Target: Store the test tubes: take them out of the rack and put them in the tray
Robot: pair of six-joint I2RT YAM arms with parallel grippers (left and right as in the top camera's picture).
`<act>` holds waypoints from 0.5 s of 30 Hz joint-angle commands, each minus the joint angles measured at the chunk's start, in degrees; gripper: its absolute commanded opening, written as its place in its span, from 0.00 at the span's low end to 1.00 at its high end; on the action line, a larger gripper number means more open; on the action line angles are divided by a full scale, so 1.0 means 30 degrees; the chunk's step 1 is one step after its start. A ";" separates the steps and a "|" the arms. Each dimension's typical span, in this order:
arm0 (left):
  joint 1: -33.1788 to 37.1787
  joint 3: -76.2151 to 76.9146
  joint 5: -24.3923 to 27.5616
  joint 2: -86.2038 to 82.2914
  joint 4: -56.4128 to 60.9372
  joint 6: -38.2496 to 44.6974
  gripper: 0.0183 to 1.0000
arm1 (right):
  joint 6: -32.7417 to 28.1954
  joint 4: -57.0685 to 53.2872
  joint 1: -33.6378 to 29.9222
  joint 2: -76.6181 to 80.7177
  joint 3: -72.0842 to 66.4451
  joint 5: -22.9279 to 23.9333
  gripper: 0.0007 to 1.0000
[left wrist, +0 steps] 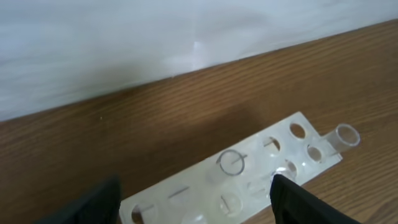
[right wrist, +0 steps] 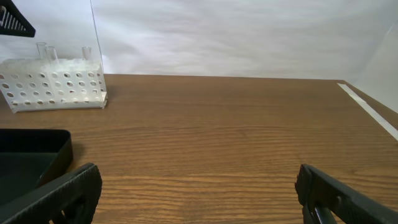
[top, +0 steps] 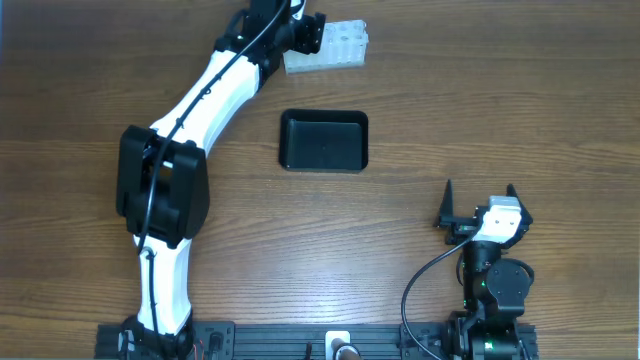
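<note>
A white test tube rack stands at the far edge of the table. Its perforated side shows as rack, with clear tubes sticking up from it. My left gripper hovers open over the rack. Its fingers straddle the rack's top, where the round mouth of one test tube lies between them. Another tube stands at the rack's end. The black tray sits empty in front of the rack. My right gripper is open low over the table near its base.
A white wall rises just behind the rack. The black tray's corner lies close to my right gripper. Bare wood table extends to the right, and a white tape line marks its far right side.
</note>
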 commanded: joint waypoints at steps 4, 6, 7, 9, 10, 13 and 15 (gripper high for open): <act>0.0168 0.0168 0.0597 0.0998 0.1122 0.0991 0.75 | -0.0080 -0.0036 -0.0044 -0.0197 -0.0109 0.0211 0.99; 0.0175 0.0342 0.0605 0.1209 0.1166 0.0991 0.76 | -0.0080 -0.0036 -0.0044 -0.0197 -0.0109 0.0211 0.99; 0.0175 0.0357 0.0597 0.1268 0.1260 0.0998 0.76 | -0.0080 -0.0036 -0.0044 -0.0197 -0.0109 0.0211 0.99; 0.0197 0.0357 0.0576 0.1326 0.1428 0.0998 0.76 | -0.0080 -0.0036 -0.0044 -0.0197 -0.0109 0.0211 0.99; 0.0219 0.0357 0.0546 0.1333 0.1508 0.0998 0.76 | -0.0080 -0.0036 -0.0044 -0.0197 -0.0109 0.0204 0.99; 0.0306 0.0393 0.0554 0.1472 0.1727 0.0991 0.75 | -0.0080 -0.0036 -0.0044 -0.0197 -0.0109 0.0211 0.99; 0.0342 0.0393 0.0546 0.1559 0.1712 0.0991 0.76 | -0.0080 -0.0036 -0.0044 -0.0197 -0.0109 0.0211 0.99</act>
